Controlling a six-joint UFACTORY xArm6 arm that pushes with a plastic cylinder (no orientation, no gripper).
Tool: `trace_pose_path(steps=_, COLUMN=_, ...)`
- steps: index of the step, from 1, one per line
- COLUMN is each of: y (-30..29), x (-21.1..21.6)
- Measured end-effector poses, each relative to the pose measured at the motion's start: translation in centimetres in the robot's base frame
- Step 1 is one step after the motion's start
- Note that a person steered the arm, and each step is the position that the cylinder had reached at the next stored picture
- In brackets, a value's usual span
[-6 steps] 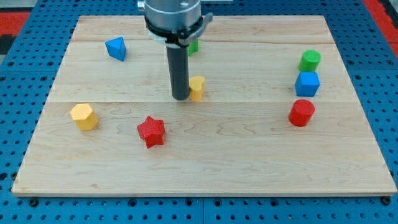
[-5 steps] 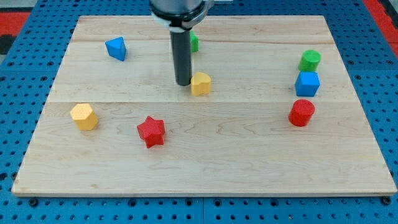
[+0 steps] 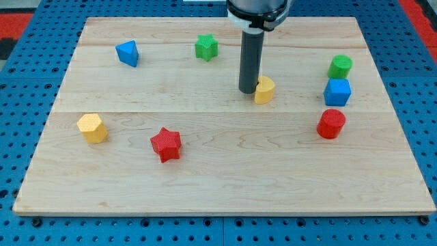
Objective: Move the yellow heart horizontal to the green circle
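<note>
Eight ridged plastic blocks on pale wood board (image 3: 225,184), no readable writing. My tip (image 3: 247,91), plain rod without fingers, touches yellow heart (image 3: 265,89) on its left. Green circle (image 3: 340,66) sits far right, above blue cube (image 3: 337,91) and red cylinder (image 3: 331,124).

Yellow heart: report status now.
My tip at the yellow heart, on its left. Heart sits left of and a bit below the green circle. Blue cube lies to the heart's right, under the circle.
</note>
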State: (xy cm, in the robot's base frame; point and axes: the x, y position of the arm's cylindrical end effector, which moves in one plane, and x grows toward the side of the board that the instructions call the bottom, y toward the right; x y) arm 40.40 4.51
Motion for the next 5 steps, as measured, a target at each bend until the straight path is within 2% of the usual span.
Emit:
trace_pose_path(steps=1, y=2.6, x=2.9)
trace_pose_path(steps=2, y=5.3, x=-0.7)
trace_pose_path(steps=3, y=5.2, x=-5.9)
trace_pose_path(steps=4, y=3.8, x=-3.6)
trace_pose_path(steps=5, y=-2.2, x=-4.6)
